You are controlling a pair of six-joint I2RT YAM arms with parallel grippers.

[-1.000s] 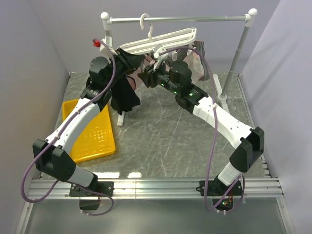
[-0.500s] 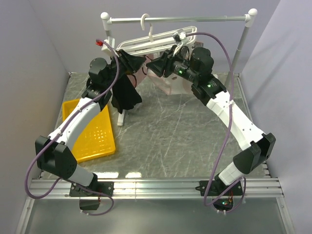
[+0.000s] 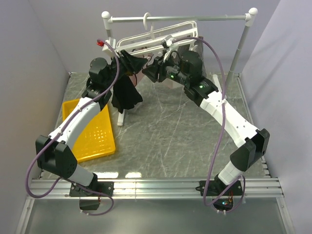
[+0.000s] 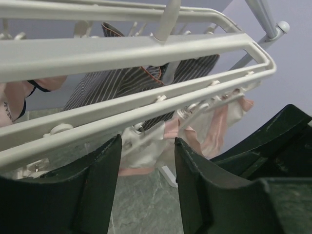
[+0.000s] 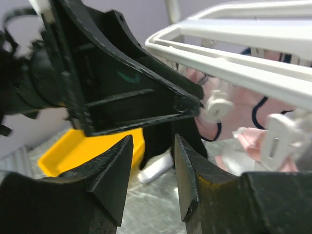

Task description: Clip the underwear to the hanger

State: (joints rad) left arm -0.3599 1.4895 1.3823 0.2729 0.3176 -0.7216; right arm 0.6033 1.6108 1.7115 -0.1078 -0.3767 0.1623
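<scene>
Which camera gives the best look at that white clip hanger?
The top external view: it alone shows the whole hanger, tilted, hooked on the rail. The left wrist view shows its bars and clips close up, cropped. The right wrist view shows only one corner with two clips.

From above you cannot tell whether any clip grips the underwear point(image 3: 126, 92), because its top edge disappears behind the left hand point(image 3: 136, 62). The right arm point(image 3: 214, 102) covers part of the hanger point(image 3: 146, 40). In the right wrist view the clips point(image 5: 217, 105) are blurred, the hanger runs off the right edge, and the yellow basket point(image 5: 80, 151) is mostly hidden.
</scene>
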